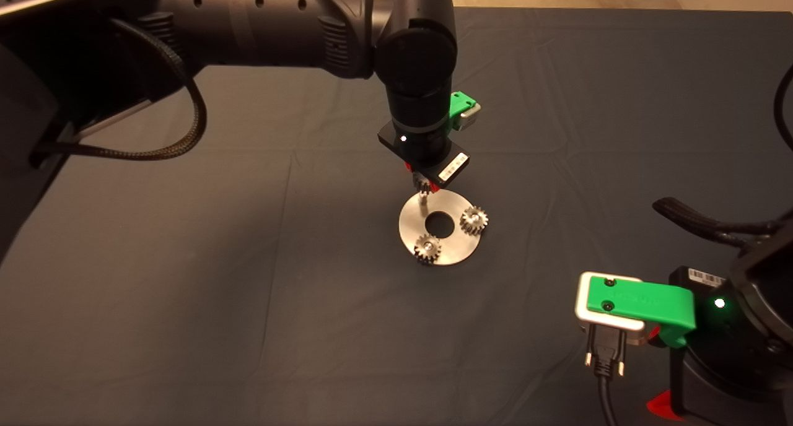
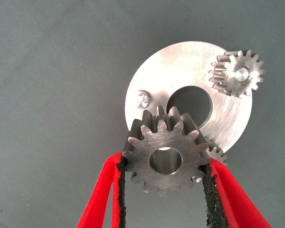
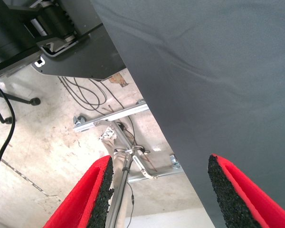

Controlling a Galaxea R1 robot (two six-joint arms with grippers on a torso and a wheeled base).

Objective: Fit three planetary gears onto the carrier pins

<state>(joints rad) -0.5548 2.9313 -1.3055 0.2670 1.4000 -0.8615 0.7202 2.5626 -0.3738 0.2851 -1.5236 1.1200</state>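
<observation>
A robotics lab: a cloth-draped surface [image 1: 186,277], bare concrete floor [image 3: 47,156], loose cables [image 3: 85,92] and metal framing [image 3: 114,116].

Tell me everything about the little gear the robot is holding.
The held gear is small, silvery metal with pointed teeth and a round centre hole, its face brushed and dull. The left gripper clamps it edge-on between two red fingers with black pads. It hangs above the disc, close to the one bare pin, not yet on it. Two other gears already sit on their pins.
</observation>
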